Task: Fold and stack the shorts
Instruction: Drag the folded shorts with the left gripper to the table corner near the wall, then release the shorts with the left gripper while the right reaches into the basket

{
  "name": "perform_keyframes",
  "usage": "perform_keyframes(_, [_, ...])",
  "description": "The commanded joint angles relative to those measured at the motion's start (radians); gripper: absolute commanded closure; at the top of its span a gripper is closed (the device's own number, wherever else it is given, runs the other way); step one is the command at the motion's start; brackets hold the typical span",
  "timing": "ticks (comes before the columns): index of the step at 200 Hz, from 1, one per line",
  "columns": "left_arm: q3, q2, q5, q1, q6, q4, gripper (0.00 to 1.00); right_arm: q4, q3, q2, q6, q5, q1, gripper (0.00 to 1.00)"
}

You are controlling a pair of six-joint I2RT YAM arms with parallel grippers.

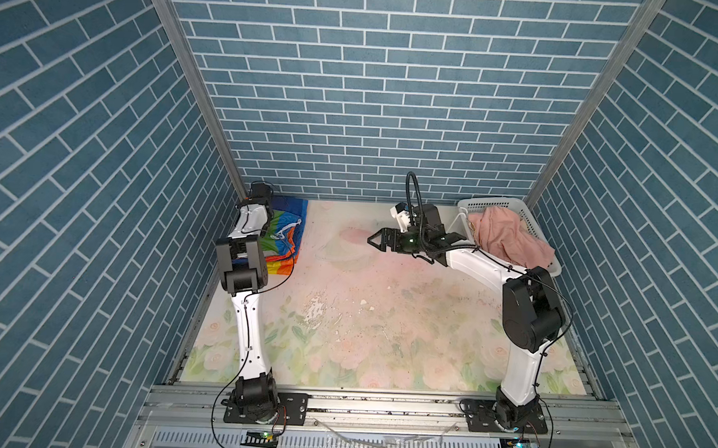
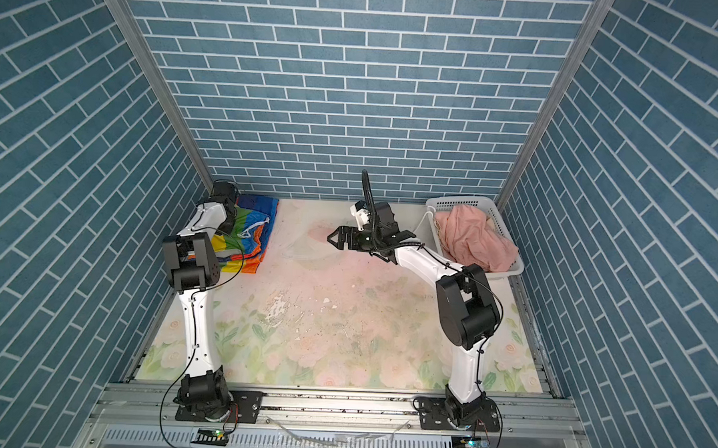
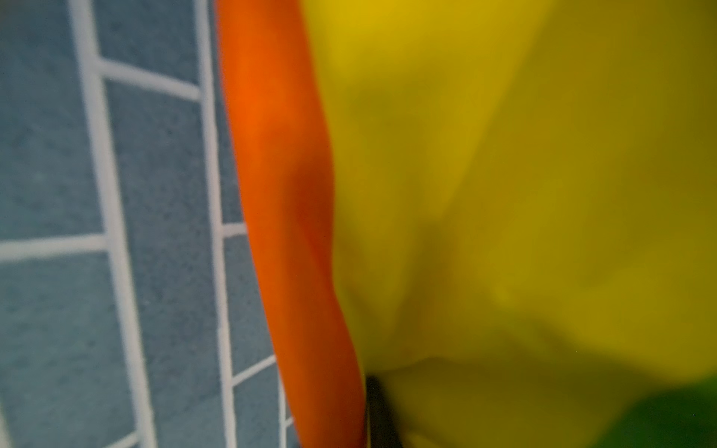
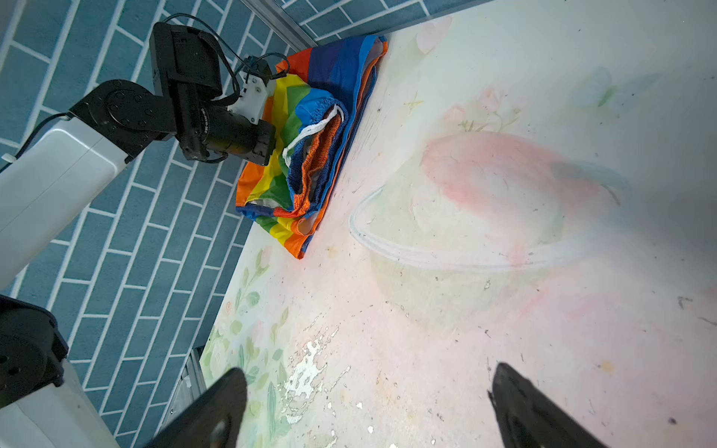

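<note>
- Far left on counter [image 1: 345, 316]: folded rainbow shorts [image 1: 290, 230], left pincer [image 4: 271, 148] against them, cannot tell if open.
- Right pincer [image 4: 370, 374] wide open, empty, above middle.
- Far right: pink shorts [image 1: 510, 240] in basket [image 1: 491, 204].

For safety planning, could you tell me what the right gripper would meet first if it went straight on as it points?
The right gripper, open, points across the bare table; whether it would meet the table top or the rainbow shorts first can't be told, as its exact height is unclear.
</note>
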Motion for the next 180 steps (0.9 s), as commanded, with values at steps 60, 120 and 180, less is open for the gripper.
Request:
perform_keyframes(60, [0.042, -0.184, 0.011, -0.071, -0.085, -0.045, 0.0, -0.081, 0.008, -0.087, -0.056, 0.024, 0.005, 0.02])
perform_keyframes(120, [-0.028, -0.447, 0.037, -0.355, -0.067, 0.026, 0.0, -0.522, 0.099, -0.289, -0.182, 0.367, -0.19, 0.01])
perform_keyframes(180, [-0.296, -0.653, 0.232, -0.681, -0.209, 0.28, 0.01, -0.649, 0.042, -0.363, -0.236, 0.56, -0.58, 0.01])
